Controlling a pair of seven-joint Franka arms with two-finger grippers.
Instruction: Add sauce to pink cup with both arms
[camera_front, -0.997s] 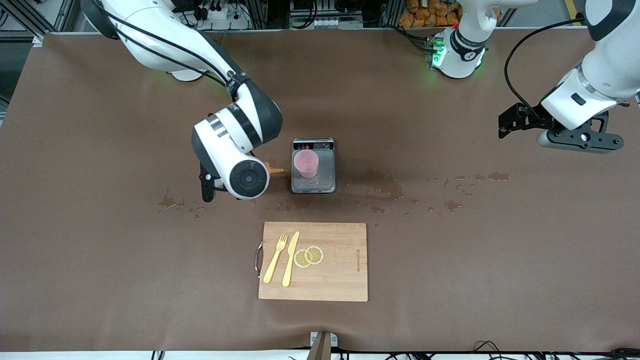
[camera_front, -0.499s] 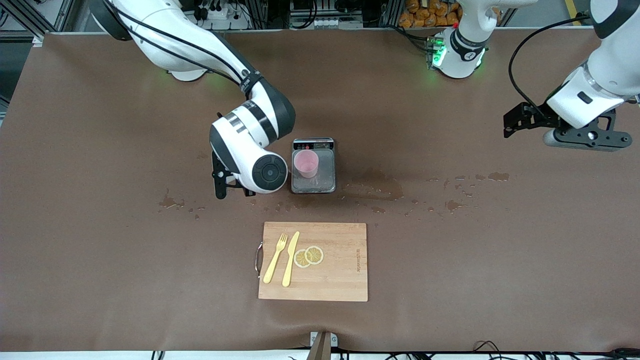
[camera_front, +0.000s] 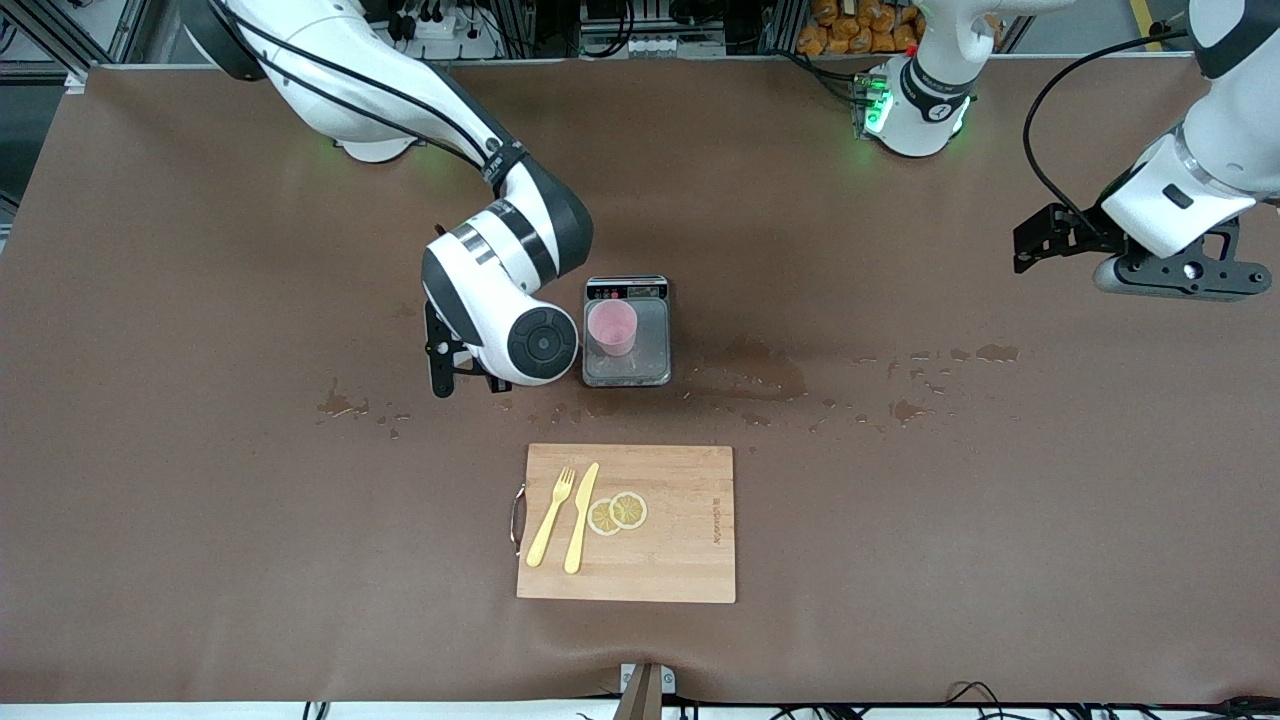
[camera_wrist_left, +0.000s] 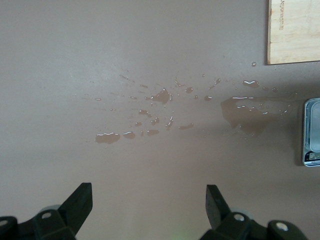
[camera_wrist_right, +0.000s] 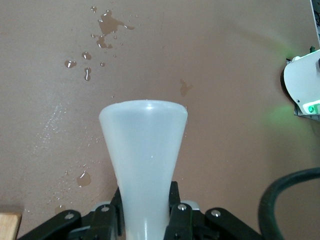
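Gripping sauce (camera_wrist_right: 144, 165) beside pink cup (camera_front: 611, 328)

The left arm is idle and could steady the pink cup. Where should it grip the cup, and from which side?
Probably the side wall, midway up, coming from the left arm's end. The cup stands upright on the scale, round and handleless, and its mouth must be free. The right gripper, shut on the bottle, is beside the scale toward the right arm's end. The left gripper waits open over wet table.
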